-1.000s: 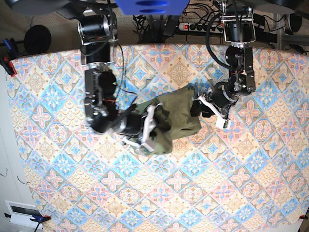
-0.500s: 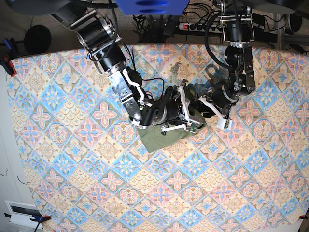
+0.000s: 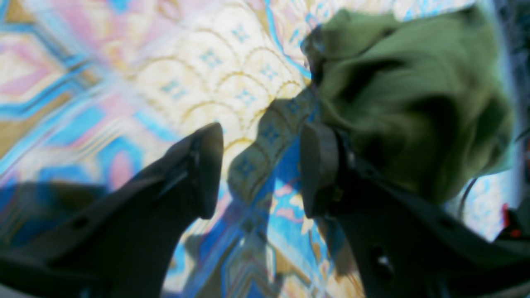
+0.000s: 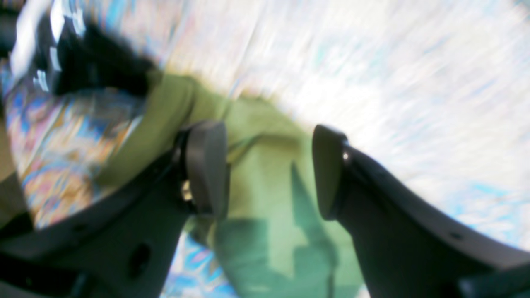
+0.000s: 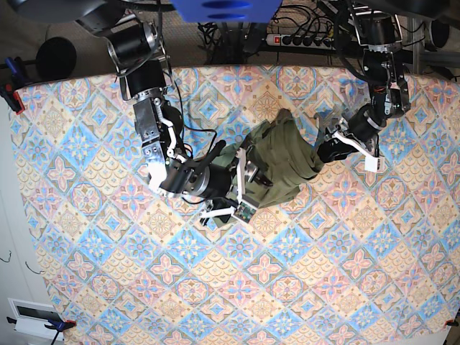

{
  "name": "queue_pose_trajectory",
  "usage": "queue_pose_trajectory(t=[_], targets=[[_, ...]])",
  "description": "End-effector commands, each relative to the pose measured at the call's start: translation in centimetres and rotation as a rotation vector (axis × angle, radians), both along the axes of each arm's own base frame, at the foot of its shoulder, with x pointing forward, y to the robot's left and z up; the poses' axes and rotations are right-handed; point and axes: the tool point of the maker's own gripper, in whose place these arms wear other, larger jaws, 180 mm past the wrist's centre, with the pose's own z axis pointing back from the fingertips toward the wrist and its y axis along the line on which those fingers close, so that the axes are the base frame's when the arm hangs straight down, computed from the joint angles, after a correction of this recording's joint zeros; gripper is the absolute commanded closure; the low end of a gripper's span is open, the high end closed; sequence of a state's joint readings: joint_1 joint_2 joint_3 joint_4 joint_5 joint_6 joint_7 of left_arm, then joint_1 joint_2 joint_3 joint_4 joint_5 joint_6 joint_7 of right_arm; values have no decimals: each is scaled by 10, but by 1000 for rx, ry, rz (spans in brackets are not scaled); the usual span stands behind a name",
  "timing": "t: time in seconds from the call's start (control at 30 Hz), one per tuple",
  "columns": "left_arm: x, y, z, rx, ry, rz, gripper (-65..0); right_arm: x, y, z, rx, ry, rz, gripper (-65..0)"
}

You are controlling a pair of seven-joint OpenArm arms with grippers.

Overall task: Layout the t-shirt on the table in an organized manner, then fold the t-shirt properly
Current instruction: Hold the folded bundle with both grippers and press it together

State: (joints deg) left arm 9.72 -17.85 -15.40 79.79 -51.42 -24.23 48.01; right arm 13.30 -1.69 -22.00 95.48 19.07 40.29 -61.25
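t-shirt [image 5: 279, 164]: crumpled olive heap near the middle of the desk [image 5: 338, 273], toward its far edge; not laid out, no sleeve or hem readable; flattening not yet begun, by my judgement
right end effector [image 5: 235, 190]: raised over the heap's near-left edge, jaws apart; wrist view shows green cloth between and beneath the pads [image 4: 207, 165], nothing pinched; placed, I judge, to take a fresh hold on an edge
left end effector [image 5: 354, 149]: just beside the heap's right side, jaws apart over bare cloth pattern; shirt to one side of the pad [image 3: 314, 165], whether touching unclear through blur; likely waiting to catch the opposite edge
surroundings: power strip [image 5: 302, 41] and cables beyond the far edge; red-and-blue clamp [image 5: 11, 90] at the left corner
in the way: the right arm lies across the desk left of the heap; the bunched folds hide the edges
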Motion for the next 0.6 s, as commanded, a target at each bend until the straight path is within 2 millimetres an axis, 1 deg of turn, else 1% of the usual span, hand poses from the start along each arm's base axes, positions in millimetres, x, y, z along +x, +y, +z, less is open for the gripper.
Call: queue_pose_trajectory(t=[0.0, 0.07, 0.13, 0.2, 0.27, 0.33, 0.4, 0.57], targets=[[6, 8, 17, -6, -54, 0, -298, 14, 5, 26, 56, -65, -6, -316], [3, 8, 29, -9, -79, -12, -298, 16, 6, 24, 73, -60, -7, -302], [-1, 2, 43, 8, -116, -43, -298, 18, 8, 20, 91, -48, -9, -287], [-9, -5, 62, 45, -159, -90, -298, 19, 9, 13, 106, -27, -14, -270], [-12, -12, 73, 57, -186, -116, -298, 23, 9, 7, 110, -10, -19, -260], [-11, -13, 75, 58, -194, -121, -298, 30, 11, 8, 107, -12, -13, -262], [-8, -12, 73, 52, -191, -113, -298, 38, 11, 9, 97, -14, -14, -263], [2, -6, 56, 8, -152, -65, -299, 55, 8, 21, 88, -42, -19, -263]])
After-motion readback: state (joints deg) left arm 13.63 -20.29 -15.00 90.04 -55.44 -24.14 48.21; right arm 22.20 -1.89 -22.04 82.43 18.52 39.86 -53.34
